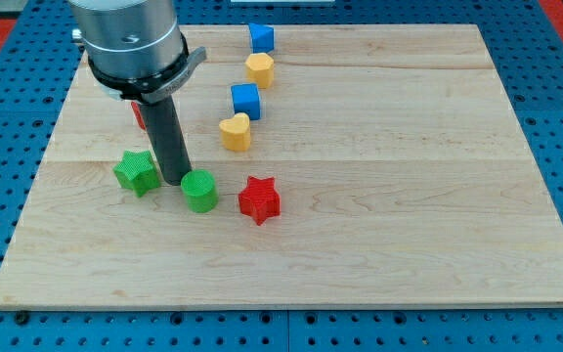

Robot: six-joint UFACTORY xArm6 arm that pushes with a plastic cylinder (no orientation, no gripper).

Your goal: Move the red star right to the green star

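The red star (259, 198) lies on the wooden board (389, 196), left of the middle. The green star (137, 171) lies further to the view's left. A green round block (199, 191) sits between the two stars. My tip (174, 181) rests on the board between the green star and the green round block, close to both. The red star is to the right of my tip, beyond the green round block.
A yellow heart-like block (235, 131), a blue cube (246, 100), a yellow hexagonal block (259, 69) and a blue triangular block run in a line toward the view's top. A red block (138, 115) is partly hidden behind the rod.
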